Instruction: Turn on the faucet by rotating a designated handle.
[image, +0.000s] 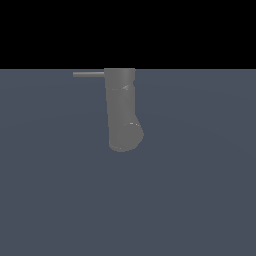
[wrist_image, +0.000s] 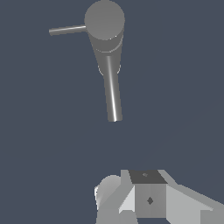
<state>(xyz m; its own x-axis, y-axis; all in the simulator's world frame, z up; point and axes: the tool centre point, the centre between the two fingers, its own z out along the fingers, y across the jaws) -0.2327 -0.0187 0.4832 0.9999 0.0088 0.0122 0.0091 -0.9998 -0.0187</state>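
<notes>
The faucet (image: 120, 107) is a thick matte grey cylinder standing on the dark floor, with a rounded bent lower end. Its thin grey handle (image: 89, 74) sticks out sideways from the top toward the exterior view's left. In the wrist view I look down on the faucet's round top (wrist_image: 104, 19), with the handle (wrist_image: 68, 30) projecting from it and a slim spout running toward the camera. My gripper (wrist_image: 146, 197) shows only as white and grey blocks at the picture's edge, well apart from the faucet and touching nothing. Its jaw gap is hidden. The exterior view does not show the gripper.
A flat dark blue-grey floor (image: 200, 190) surrounds the faucet on all sides. Black background lies beyond its far edge.
</notes>
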